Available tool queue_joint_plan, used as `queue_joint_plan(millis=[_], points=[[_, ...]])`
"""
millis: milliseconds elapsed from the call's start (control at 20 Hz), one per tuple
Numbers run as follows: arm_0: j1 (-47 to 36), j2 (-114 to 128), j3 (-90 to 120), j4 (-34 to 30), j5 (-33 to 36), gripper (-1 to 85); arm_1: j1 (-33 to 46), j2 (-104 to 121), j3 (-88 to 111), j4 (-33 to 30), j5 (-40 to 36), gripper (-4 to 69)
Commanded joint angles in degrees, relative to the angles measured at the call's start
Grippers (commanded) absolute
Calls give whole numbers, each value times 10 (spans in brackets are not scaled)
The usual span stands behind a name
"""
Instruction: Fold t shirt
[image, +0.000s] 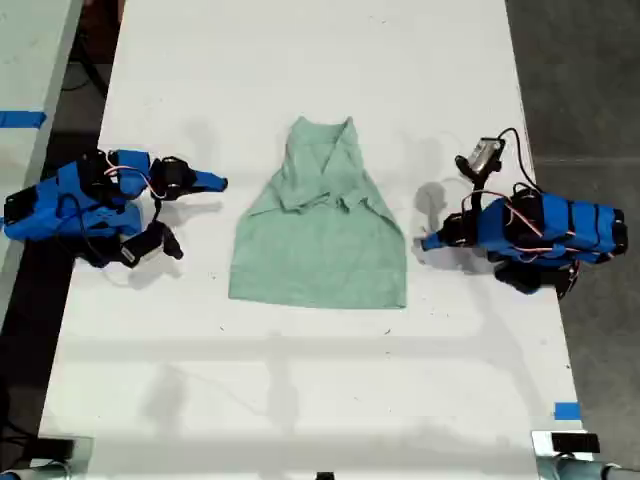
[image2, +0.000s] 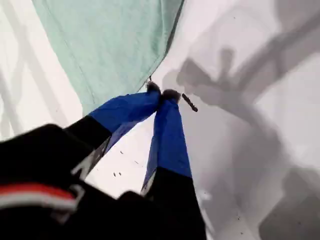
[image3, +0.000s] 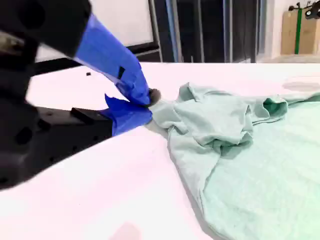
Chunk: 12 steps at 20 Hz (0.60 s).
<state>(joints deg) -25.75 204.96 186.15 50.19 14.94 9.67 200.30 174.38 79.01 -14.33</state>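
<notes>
The pale mint t shirt (image: 318, 240) lies flat mid-table in the exterior view, with its collar toward the far edge, its hem toward the near edge and its sleeves folded inward. My first gripper (image: 424, 242) is shut and empty on the exterior view's right, just off the shirt's side edge (image2: 150, 50). In the first wrist view its blue fingertips (image2: 162, 95) meet above bare table. My second gripper (image: 220, 183), on the exterior view's left, is also shut with nothing in it, a short gap from the shirt. The second wrist view shows its tips (image3: 149, 97) closed before the bunched sleeve folds (image3: 220, 120).
The white table (image: 320, 380) runs to dark floor at the exterior view's right. Blue tape (image: 566, 410) marks the near corner on the exterior view's right. A second pale surface with blue tape (image: 20, 119) stands at the exterior view's left. A small dark speck (image2: 189, 102) lies near my first gripper's tips.
</notes>
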Motion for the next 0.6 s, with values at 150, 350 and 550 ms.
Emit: queue_joint_plan(millis=[150, 350, 550], points=[[-8, 5, 22, 8, -6, -2, -8, 6, 25, -11, 6, -9], [-8, 5, 22, 7, -5, -2, -7, 6, 26, -18, 6, -9], [-10, 5, 22, 7, -4, -2, -12, 4, -26, -2, -9, -9]])
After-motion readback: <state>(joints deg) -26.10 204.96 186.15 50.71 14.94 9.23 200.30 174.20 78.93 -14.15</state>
